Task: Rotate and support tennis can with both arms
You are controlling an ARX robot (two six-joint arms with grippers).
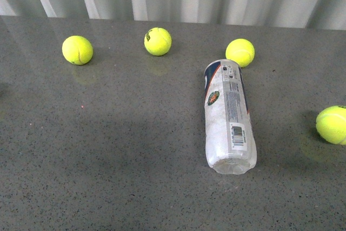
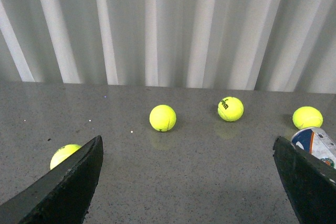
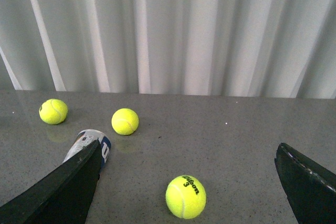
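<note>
Flat tennis can [image 1: 228, 116] outside left pincer [image 2: 187, 145], right pincer [image 3: 187, 148].

Clear glossy plastic tennis can [image 1: 228, 116] lies on a polished, speckled stone-like table [image 1: 108, 150].

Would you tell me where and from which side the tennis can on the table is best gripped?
Probably grip the tennis can around its labelled middle, coming from above with the jaws across its width. It lies on its side, long axis running away from the robot, with both long sides free. A ball sits close by the far end.
</note>
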